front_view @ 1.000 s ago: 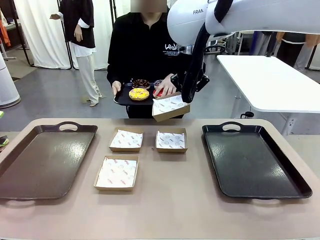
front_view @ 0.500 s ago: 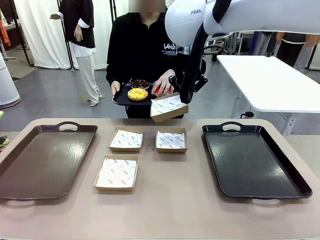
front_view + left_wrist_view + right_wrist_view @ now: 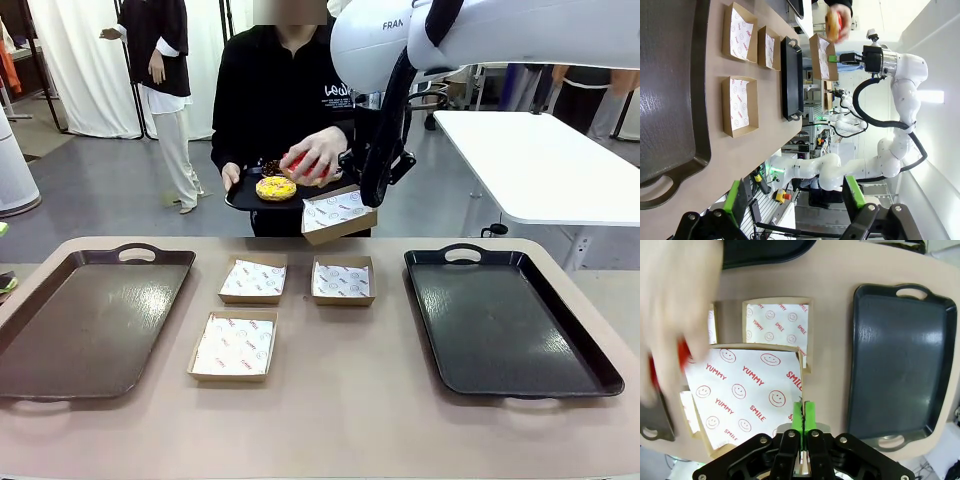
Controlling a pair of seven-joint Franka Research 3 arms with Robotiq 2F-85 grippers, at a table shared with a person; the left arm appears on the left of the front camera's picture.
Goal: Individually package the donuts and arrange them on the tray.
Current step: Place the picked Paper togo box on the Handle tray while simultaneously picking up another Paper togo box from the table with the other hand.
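The person's hand holds the red donut point(image 3: 303, 162) just above the cardboard box point(image 3: 340, 213), on whose right rim my right gripper point(image 3: 372, 197) is shut in mid-air. In the right wrist view the green pads point(image 3: 804, 415) pinch the box's rim, and the blurred hand with the red donut point(image 3: 683, 354) hovers at the left. A yellow donut point(image 3: 276, 187) and a chocolate donut point(image 3: 270, 167) lie on the small black tray point(image 3: 240, 199) the person holds. My left gripper point(image 3: 795, 200) stands open and holds nothing, away from the boxes.
Three lined cardboard boxes point(image 3: 253, 279) point(image 3: 342, 280) point(image 3: 233, 346) sit mid-table. A brown tray point(image 3: 90, 320) lies at the left and a black tray point(image 3: 510, 320) at the right, both bare. A white table point(image 3: 540, 160) stands behind on the right.
The person's hand has lifted the red donut off the small black tray and raised it over the held box. My right gripper and the box have barely moved.
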